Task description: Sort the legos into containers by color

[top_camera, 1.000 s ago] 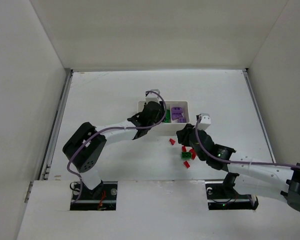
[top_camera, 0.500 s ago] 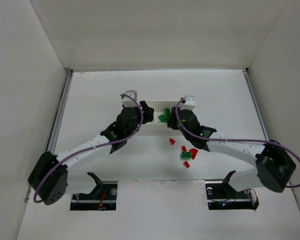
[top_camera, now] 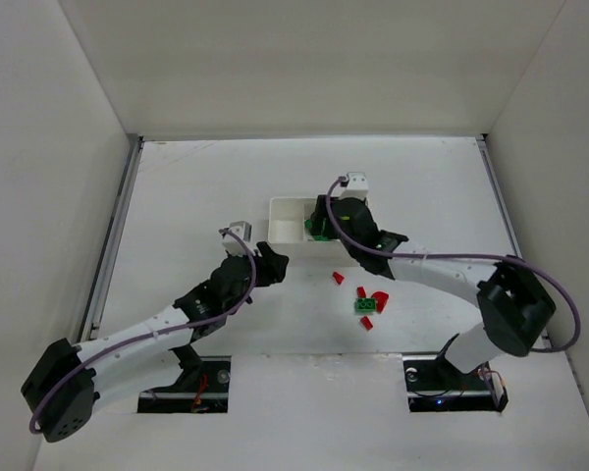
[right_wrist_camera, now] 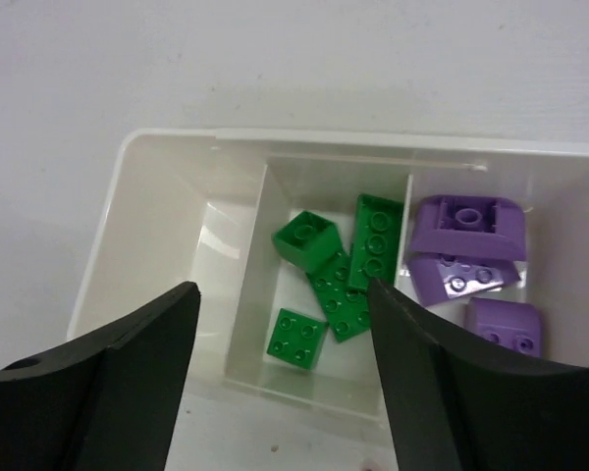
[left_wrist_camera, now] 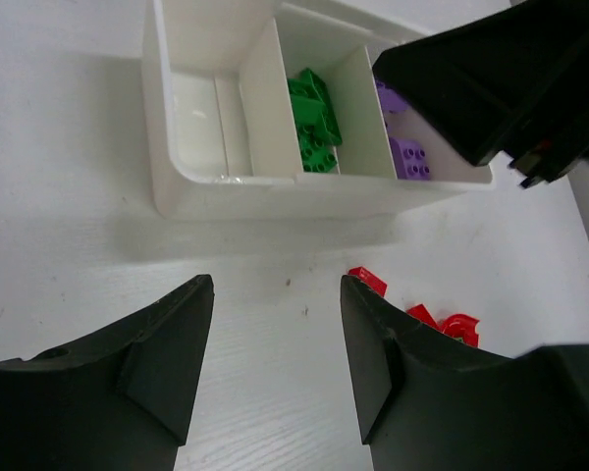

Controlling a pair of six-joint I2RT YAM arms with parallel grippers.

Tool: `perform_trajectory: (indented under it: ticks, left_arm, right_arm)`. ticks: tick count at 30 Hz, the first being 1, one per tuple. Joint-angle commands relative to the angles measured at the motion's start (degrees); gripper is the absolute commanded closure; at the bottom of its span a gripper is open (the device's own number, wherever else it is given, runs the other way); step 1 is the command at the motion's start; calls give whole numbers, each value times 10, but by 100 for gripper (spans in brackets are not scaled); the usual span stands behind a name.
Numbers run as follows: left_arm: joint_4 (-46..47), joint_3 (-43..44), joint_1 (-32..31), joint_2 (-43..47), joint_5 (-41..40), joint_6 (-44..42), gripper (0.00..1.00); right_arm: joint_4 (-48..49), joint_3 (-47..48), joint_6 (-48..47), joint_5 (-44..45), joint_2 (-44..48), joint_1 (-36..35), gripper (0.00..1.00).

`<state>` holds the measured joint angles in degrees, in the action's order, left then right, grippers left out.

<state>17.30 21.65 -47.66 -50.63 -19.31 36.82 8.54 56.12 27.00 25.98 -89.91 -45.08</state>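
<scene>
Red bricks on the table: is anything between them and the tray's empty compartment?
Nothing visible lies between the small red plastic bricks and the white three-compartment plastic tray. The right gripper hangs open above the middle green-brick compartment; the empty end compartment is uncovered.

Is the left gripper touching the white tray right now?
Apart. The left wrist view shows bare table between the open left gripper and the tray.

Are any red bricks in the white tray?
No, the tray holds only green bricks and purple bricks; its third compartment is empty.
</scene>
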Motion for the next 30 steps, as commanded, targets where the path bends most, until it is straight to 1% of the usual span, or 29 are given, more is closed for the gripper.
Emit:
perform_trajectory:
  ticks: [1, 2, 4, 6, 7, 9, 10, 11, 12, 14, 15, 17, 20, 25, 30]
  left_arm:
    - [20, -5, -22, -9, -6, 9, 49]
    - [28, -4, -30, -17, -6, 6, 49]
    - [48, -4, -42, -37, -6, 3, 48]
    - [69, -4, -51, -60, -6, -3, 48]
    - [80, -2, -56, -73, -5, -5, 48]
    - [101, 2, -60, -98, -1, -9, 48]
    - [114, 6, -62, -112, -1, -12, 48]
    - [121, 8, -63, -120, 0, -15, 48]
    - [132, 12, -67, -132, 2, -18, 48]
    - [150, 15, -73, -148, 2, -24, 48]
    - [157, 16, -75, -155, 2, -25, 48]
    - [170, 16, -81, -165, 2, -28, 48]
    - [176, 17, -85, -169, 2, -32, 48]
    - [176, 13, -80, -158, 3, -40, 48]
    - [179, 10, -78, -160, 3, -42, 48]
  right_arm:
    - [-14, -40, 12, 49, 93, -15, 28]
    - [-37, -66, 26, 64, 124, -26, 32]
    - [-100, -122, 72, 88, 192, -50, 47]
    - [-187, -169, 139, 104, 256, -76, 61]
    - [-240, -185, 182, 105, 282, -87, 65]
    - [-336, -206, 261, 101, 321, -102, 67]
    - [-383, -215, 298, 97, 337, -116, 66]
    - [-411, -219, 320, 92, 344, -127, 61]
    - [-437, -220, 337, 87, 345, -136, 53]
    - [-467, -222, 357, 83, 343, -144, 30]
    - [-473, -223, 363, 81, 337, -146, 23]
    - [-474, -223, 364, 70, 325, -146, 18]
    - [-449, -228, 352, 56, 303, -146, 15]
    - [-370, -231, 318, 17, 265, -144, 25]
    - [-355, -224, 314, 15, 226, -139, 25]
